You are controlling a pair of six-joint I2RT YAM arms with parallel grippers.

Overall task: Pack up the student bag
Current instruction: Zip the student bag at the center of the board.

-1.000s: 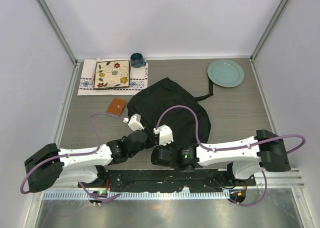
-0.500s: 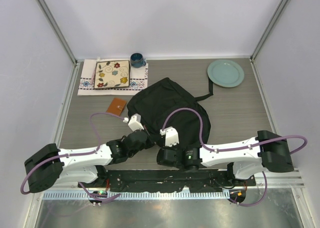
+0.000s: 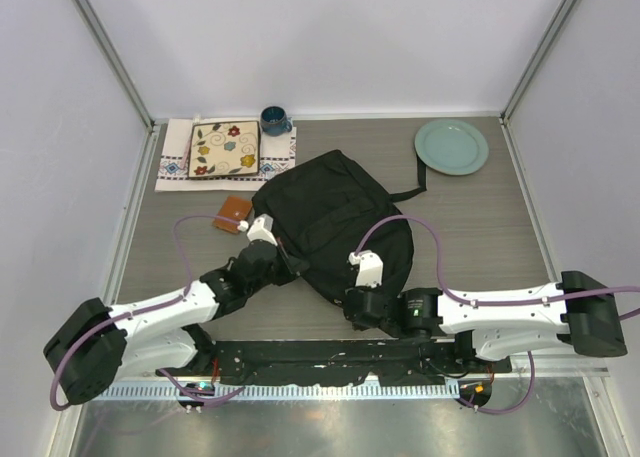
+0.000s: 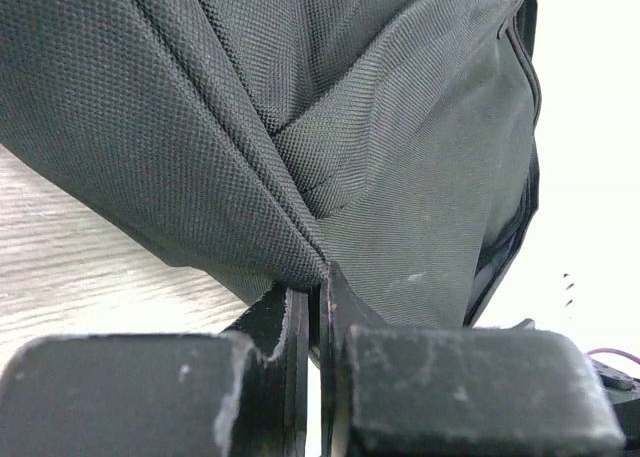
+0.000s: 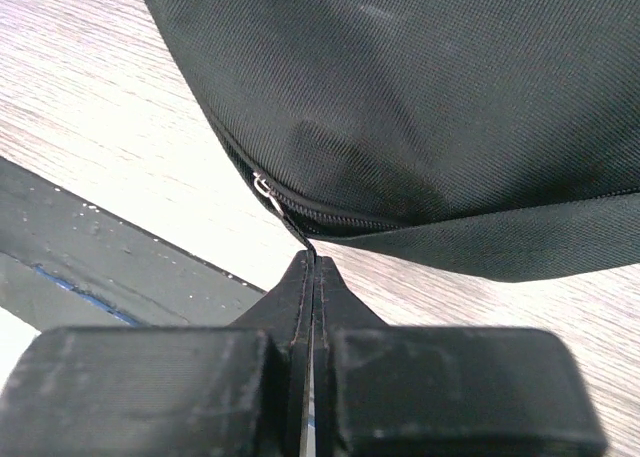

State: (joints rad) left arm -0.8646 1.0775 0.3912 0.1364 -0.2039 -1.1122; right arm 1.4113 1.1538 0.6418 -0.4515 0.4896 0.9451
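Lowest in the overhead frame, the right claw (image 5: pixel 312 267) is clenched on the thin zip pull (image 5: pixel 285 215) that hangs from the near seam of the student bag (image 3: pixel 335 212). The grip looks chosen so that the zip can be drawn along the seam and the bag opened for packing. That is a judgement from the hold, not something shown.

Just left of centre, the left claw (image 4: pixel 318 282) is also clenched, grasping a pinched fold of the bag's black fabric at its left edge. It probably serves as an anchor, holding the soft cloth taut so the zip does not simply drag the whole bag across the counter (image 3: pixel 480 227).

The bag itself lies flat in the middle of the frame, its near edge at the two claws. A black strap (image 3: pixel 417 182) trails toward the upper right.

A small brown wallet-like piece (image 3: pixel 233 214) lies just beside the bag's left side, perhaps waiting to go in.

Farther back, at upper left, a floral tray (image 3: pixel 224 149) rests on an embroidered cloth (image 3: pixel 172 164), with a dark blue mug (image 3: pixel 275 120) at its far right corner. A pale green plate (image 3: pixel 451 146) lies at upper right, well apart.

No brand, label or lettering can be read on anything.
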